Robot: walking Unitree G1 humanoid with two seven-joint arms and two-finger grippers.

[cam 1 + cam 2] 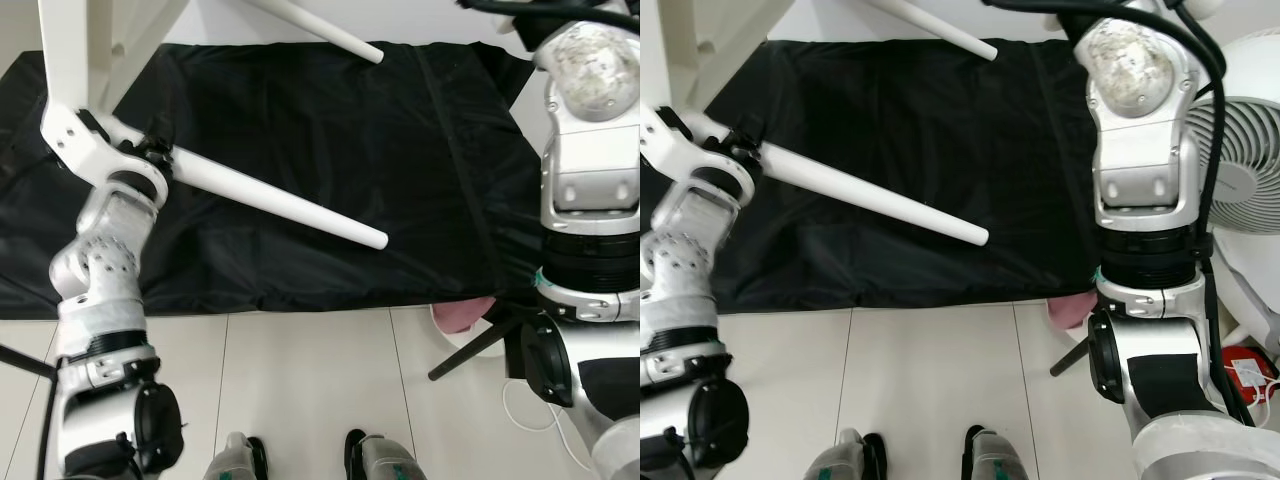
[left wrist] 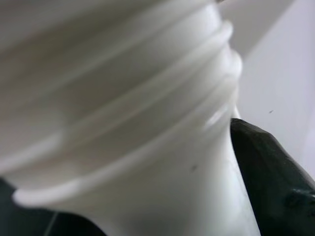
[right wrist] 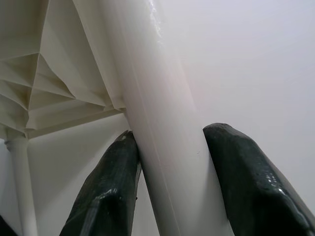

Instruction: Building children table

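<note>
A white children's table is tipped up, and a corner of its top [image 1: 70,70] shows at the upper left. One white leg [image 1: 280,200] slants from that corner out over the black cloth. My left gripper [image 1: 155,148] is shut on this leg at its threaded base [image 2: 123,123], with one black finger [image 2: 268,172] pressed against it. A second white leg [image 1: 320,28] crosses the top of the view. My right arm [image 1: 1140,150] is raised at the right. Its gripper [image 3: 174,132] is shut around a white leg [image 3: 162,147], close under the ribbed underside of the table top [image 3: 54,83].
A black cloth [image 1: 330,130] covers a work table ahead, with white tiles [image 1: 300,390] in front of it. A white fan [image 1: 1245,150] stands at the right. A pink object [image 1: 462,315] and a black stand leg [image 1: 475,350] lie by my right side. My feet [image 1: 300,458] show below.
</note>
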